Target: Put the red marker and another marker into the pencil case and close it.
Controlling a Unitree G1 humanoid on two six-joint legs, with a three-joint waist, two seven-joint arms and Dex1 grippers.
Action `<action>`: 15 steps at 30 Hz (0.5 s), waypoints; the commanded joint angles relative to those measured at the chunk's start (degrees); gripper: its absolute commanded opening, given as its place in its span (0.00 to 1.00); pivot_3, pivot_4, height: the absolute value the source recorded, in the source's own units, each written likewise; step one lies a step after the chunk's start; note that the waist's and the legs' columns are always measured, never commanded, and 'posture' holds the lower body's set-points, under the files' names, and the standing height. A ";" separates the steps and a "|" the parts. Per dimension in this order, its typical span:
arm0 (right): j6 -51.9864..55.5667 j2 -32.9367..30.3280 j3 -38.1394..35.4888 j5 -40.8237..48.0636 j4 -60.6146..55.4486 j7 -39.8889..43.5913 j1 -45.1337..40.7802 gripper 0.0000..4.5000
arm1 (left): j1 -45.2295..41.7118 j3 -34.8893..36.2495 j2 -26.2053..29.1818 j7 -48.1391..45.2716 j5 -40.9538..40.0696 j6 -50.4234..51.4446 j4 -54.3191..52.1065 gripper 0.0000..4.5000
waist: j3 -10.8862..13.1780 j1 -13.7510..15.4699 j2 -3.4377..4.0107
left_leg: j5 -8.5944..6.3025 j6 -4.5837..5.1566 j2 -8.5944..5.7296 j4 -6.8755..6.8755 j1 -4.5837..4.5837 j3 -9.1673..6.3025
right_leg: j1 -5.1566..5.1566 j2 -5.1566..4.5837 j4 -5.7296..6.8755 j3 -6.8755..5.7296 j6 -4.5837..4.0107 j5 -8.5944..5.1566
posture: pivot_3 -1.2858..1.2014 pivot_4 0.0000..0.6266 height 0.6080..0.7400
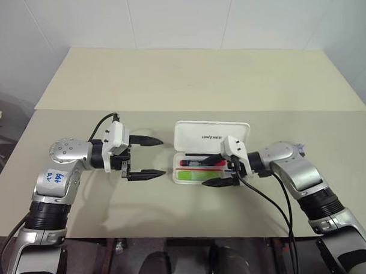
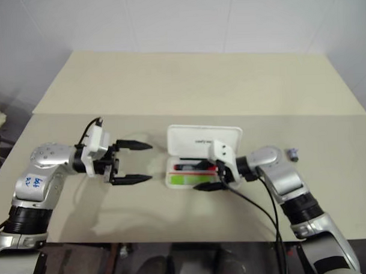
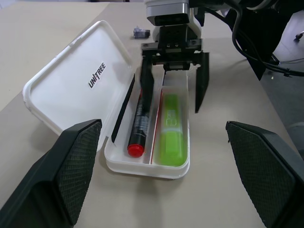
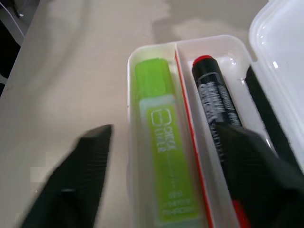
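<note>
Through the right wrist camera I see the pencil case lying open on the table, with the lime-green highlighter in one compartment and the red marker in the next, a thin red line between them. My right tool spreads wide, one finger over the table beside the case, the other over the marker.

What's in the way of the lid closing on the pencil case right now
The right end effector: open, it straddles the green highlighter in the tray, one finger beside the red marker. The upright lid of the pencil case would strike it.
</note>
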 commanded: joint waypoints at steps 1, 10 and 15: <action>1.29 0.35 -2.17 2.47 -3.83 -0.28 -1.39 0.99 | -1.27 0.50 0.01 0.07 -0.61 -0.60 -1.50 1.00 | 0.00 0.03 0.00 | 0.00 0.00 0.00 0.00 0.00 0.00 | 0.00 0.00 0.00 0.00 0.00 0.00 | 0.52 0.24 1.00; 12.84 -3.59 -9.22 15.19 -19.63 -0.34 4.56 0.99 | -1.44 0.21 -0.15 -0.30 -0.80 -0.25 -1.23 1.00 | 0.02 0.41 0.02 | -0.02 -0.01 -0.01 -0.02 -0.04 -0.04 | -0.02 -0.01 0.00 -0.02 0.00 0.00 | 0.52 0.24 1.00; 17.69 -10.84 -18.69 20.89 -25.00 -2.07 11.82 0.99 | -1.39 -0.11 -0.50 -0.35 -1.05 0.07 -1.74 1.00 | 0.02 0.37 0.03 | -0.11 0.05 -0.06 -0.02 -0.07 -0.04 | -0.02 -0.03 -0.03 -0.01 0.00 0.00 | 0.52 0.24 1.00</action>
